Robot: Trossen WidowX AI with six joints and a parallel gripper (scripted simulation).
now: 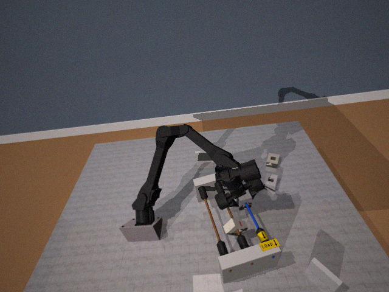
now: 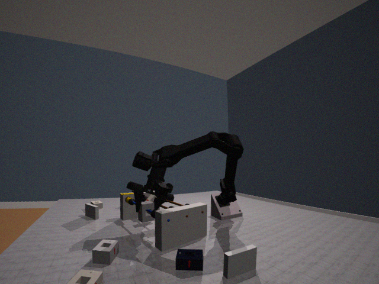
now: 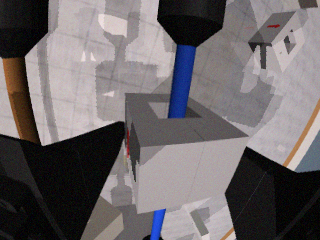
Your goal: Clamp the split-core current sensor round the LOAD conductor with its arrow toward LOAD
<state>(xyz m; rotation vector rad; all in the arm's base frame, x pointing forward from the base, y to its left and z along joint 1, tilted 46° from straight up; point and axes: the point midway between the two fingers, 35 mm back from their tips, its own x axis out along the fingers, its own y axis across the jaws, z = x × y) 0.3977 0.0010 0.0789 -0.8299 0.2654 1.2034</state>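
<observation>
Gripper (image 1: 244, 200) (image 2: 147, 210) (image 3: 170, 134) closed on the pale grey split-core current sensor (image 1: 245, 198) (image 2: 146, 215) (image 3: 185, 170), its body set between the fingertips and around the blue conductor (image 1: 252, 215) (image 2: 148, 210) (image 3: 182, 80), the yellow LOAD marker (image 1: 269, 244) (image 2: 127, 193) lying apart from the tool, near that conductor's far end.

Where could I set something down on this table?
Probably between the pale base and nearest brown conductor, or between the LOAD marker and right table edge in top view. Crowded: held sensor, fingers, blue conductor.
</observation>
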